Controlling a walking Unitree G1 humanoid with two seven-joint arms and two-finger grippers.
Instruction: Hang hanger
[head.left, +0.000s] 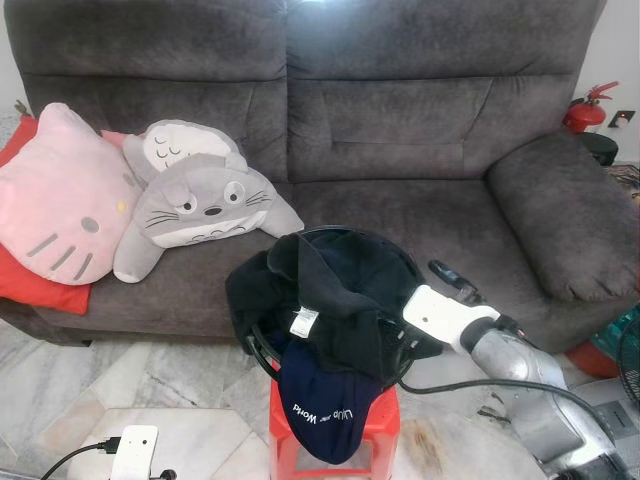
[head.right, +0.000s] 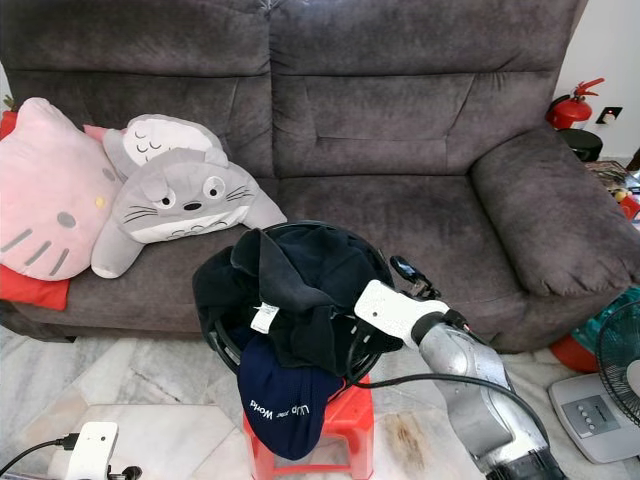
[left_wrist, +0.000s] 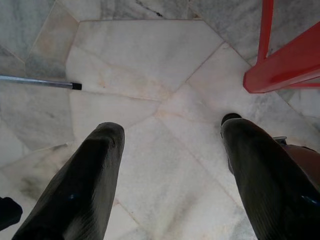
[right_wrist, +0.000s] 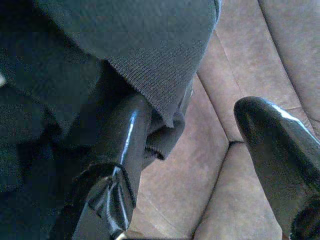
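Note:
A heap of black clothes (head.left: 335, 285) fills a round black basket (head.left: 262, 352) on a red plastic stool (head.left: 375, 415) in front of the sofa. A navy cloth with white lettering (head.left: 325, 405) hangs over the basket's front. My right arm (head.left: 500, 350) reaches in from the right, and its white wrist (head.left: 440, 315) touches the heap. My right gripper (right_wrist: 195, 115) is open at the edge of a dark knit garment (right_wrist: 150, 45), with one finger (right_wrist: 122, 145) pressed against the fabric. My left gripper (left_wrist: 172, 131) hangs open over the marble floor.
A grey sofa (head.left: 400, 130) stands behind the stool, with a pink cat cushion (head.left: 60, 195) and two grey plush toys (head.left: 200, 205) at its left end. A fire extinguisher (head.left: 588, 108) and a fan (head.right: 620, 370) are at the right. My left arm's white wrist, with a cable (head.left: 130, 450), is above the floor.

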